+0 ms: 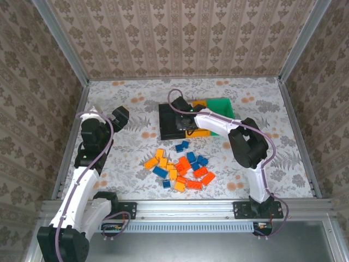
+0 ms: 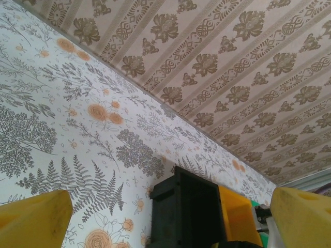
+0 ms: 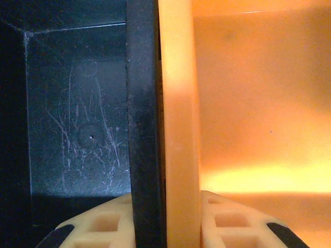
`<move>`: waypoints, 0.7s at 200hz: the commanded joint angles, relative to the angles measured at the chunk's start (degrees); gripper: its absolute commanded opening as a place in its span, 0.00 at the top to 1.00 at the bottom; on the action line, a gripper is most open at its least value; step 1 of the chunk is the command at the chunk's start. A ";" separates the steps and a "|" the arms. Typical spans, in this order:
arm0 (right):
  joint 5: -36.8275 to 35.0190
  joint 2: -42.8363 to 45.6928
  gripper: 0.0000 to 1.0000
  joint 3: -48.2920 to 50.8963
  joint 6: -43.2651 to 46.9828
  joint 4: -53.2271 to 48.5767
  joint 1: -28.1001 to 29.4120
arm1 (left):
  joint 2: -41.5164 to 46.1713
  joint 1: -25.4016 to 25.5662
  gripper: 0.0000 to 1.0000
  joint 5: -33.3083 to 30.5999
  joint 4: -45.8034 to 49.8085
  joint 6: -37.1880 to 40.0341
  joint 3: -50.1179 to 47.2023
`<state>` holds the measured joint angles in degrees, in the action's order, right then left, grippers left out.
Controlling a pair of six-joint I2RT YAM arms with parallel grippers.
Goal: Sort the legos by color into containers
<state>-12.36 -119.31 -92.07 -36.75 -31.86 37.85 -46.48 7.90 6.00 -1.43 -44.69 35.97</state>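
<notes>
Legos [image 1: 180,168]: small studded plastic bricks, yellow-orange, red-orange and blue, in a loose pile on the floral-print table cover [image 1: 136,103], mid-table, between the arm bases and the bins. Two blue ones [image 1: 181,146] sit a bit apart from the pile, on the bin side.

Row of three joined open-top plastic bins [image 1: 169,131] is behind the pile, close to it. L to R: black bin [image 1: 166,117], orange-yellow bin [image 1: 200,132], green bin [image 1: 222,108].

Right gripper [image 1: 188,126] is down on the row. In the wrist cam, right gripper [image 3: 165,222] straddles the double wall where black meets orange-yellow. One cream finger [image 3: 103,222] is inside the black bin [image 3: 77,129], the other inside the orange-yellow bin [image 3: 258,103]. Jaws are closed narrow, clamped on that wall pair. No brick is visible btwn the fingers.

Left gripper [image 1: 120,116] sits at the left of the table, well apart from pile and bins. In its wrist cam, left gripper [image 2: 168,212] is spread wide w/ nothing btwn the yellow fingers [image 2: 33,219]. It's tilted up twd the back wallpaper panel [image 2: 232,62]. Black bin [image 2: 181,212] and orange-yellow bin [image 2: 235,217] are in its sight.
</notes>
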 commanded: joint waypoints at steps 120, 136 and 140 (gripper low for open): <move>-0.43 -8.61 1.00 -13.72 -12.17 -7.33 7.17 | 4.71 0.20 0.00 0.29 4.15 -1.00 -1.05; -0.65 -8.83 1.00 -13.77 -12.15 -7.56 7.42 | 4.92 0.27 0.00 -0.04 4.59 -0.92 -1.11; -0.71 -8.77 1.00 -13.75 -12.14 -7.49 7.42 | 4.99 0.27 0.00 -0.07 4.57 -0.93 -1.08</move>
<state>-15.68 -126.43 -104.16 -45.50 -39.42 44.45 -42.72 7.90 6.02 1.41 -45.08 35.24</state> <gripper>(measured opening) 0.258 0.997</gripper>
